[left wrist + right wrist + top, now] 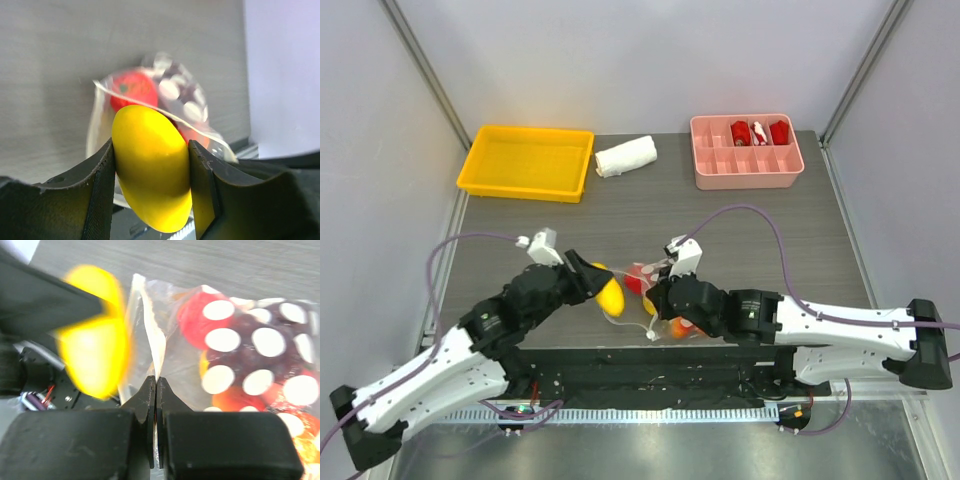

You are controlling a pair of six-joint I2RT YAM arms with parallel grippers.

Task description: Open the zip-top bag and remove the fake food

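Top view: left gripper (603,286) clamps smooth yellow oval plastic fruit (611,297) just beside clear polka-dot zip-top plastic bag (640,279), at front centre of dark grey table (770,220).
Left wrist: yellow fruit wedged between both fingers, bag behind.
Right wrist: right gripper (156,390) pinched tight on bag's rim; red, purple, orange plastic fruits (195,315) inside.
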